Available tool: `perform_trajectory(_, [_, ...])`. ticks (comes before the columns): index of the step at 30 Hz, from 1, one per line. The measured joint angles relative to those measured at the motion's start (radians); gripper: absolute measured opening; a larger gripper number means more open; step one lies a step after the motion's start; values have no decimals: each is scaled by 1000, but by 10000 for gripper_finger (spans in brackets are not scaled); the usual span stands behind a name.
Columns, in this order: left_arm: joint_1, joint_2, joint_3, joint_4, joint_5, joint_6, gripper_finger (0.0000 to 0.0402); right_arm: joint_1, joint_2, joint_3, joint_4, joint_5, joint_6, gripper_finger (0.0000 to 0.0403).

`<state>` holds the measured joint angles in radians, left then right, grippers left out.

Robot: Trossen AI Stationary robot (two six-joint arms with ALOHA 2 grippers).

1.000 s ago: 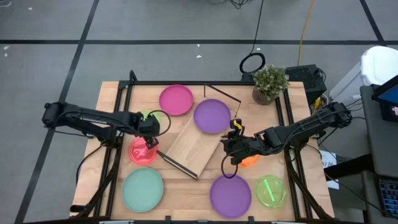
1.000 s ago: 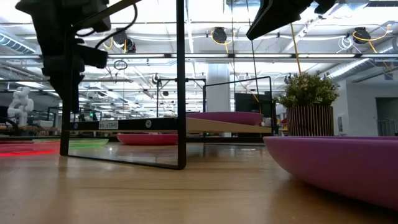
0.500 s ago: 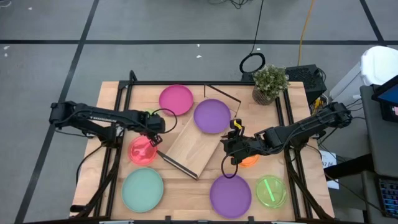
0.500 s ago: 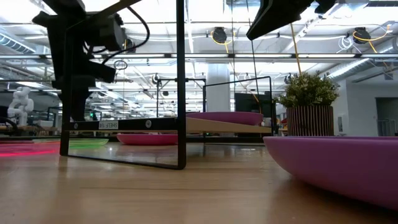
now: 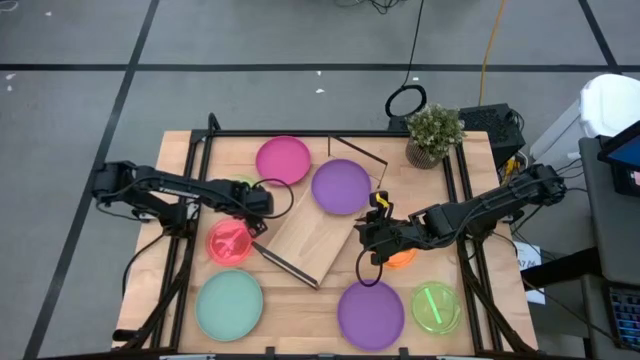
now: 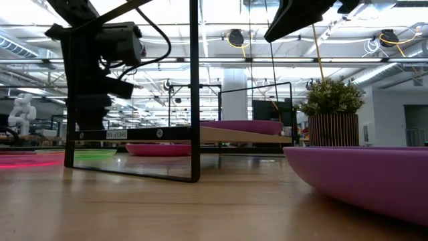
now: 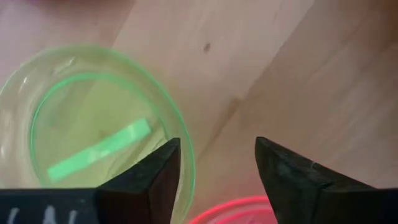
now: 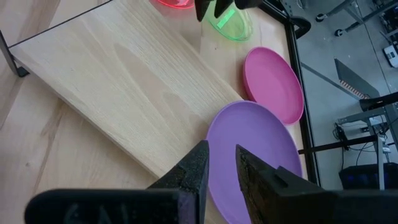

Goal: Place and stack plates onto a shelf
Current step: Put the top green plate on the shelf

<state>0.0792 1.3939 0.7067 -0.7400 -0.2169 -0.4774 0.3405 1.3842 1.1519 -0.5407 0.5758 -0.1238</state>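
The shelf (image 5: 312,232) lies slantwise at mid-table, with a purple plate (image 5: 341,186) lying on its far end. My left gripper (image 7: 217,152) hovers open at the shelf's left side. One finger stands over the rim of a lime green plate (image 7: 87,134) that lies flat on the table, and the red plate (image 5: 229,241) lies just nearer. My right gripper (image 8: 221,152) hangs at the shelf's right side above the orange plate (image 5: 402,258). Only a narrow gap parts its fingers, with nothing between them.
A magenta plate (image 5: 283,160) lies at the far side. A mint green plate (image 5: 229,305), a second purple plate (image 5: 370,313) and another lime green plate (image 5: 435,306) lie along the near edge. A potted plant (image 5: 433,132) stands at the far right corner.
My left gripper has moved from above the red plate toward the table's far and right side, over the lime green plate beside the shelf. The red plate stays flat on the table.
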Motion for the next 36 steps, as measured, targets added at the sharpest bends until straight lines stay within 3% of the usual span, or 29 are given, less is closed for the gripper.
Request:
perform_trajectory(5, [4,4,0,10,-72,0,215,0,0,0,0,0,0,64])
perform_trajectory(29, [40,28,-35,12,-49,1,215,0,0,0,-1,-1,7,64])
perform_trajectory(36, [60,28,-43,13,-44,13,179,0,0,0,-2,-1,7,64])
